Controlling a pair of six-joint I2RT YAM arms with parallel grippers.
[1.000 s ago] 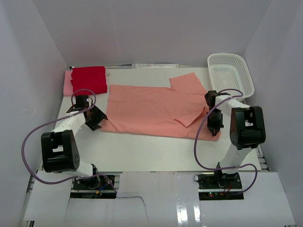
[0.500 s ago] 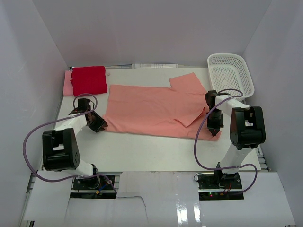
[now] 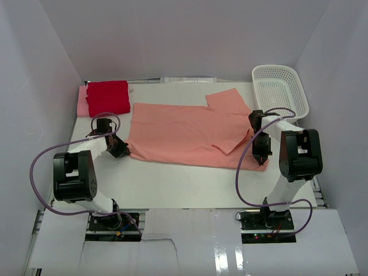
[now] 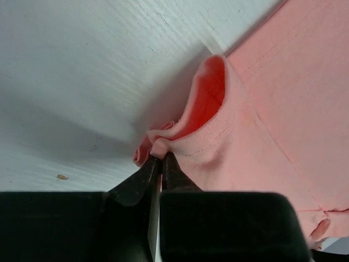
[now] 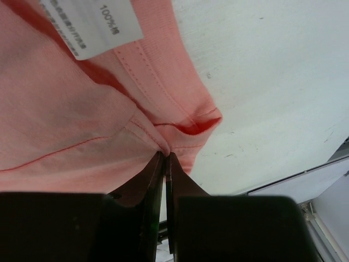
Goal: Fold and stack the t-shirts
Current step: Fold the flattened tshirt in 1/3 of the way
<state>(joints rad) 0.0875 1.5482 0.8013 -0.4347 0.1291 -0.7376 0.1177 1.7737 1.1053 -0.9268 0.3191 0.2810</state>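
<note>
Pinching salmon t-shirt corners, both jaws closed

Counting it up: three t-shirts (salmon t-shirt, red t-shirt, pale pink t-shirt) and one white mesh basket.

light: bright, even | shadows: soft | focus: left claw base blurred

Salmon t-shirt soft matt knit cloth; table matt white, faintly grained; basket white plastic mesh
</note>
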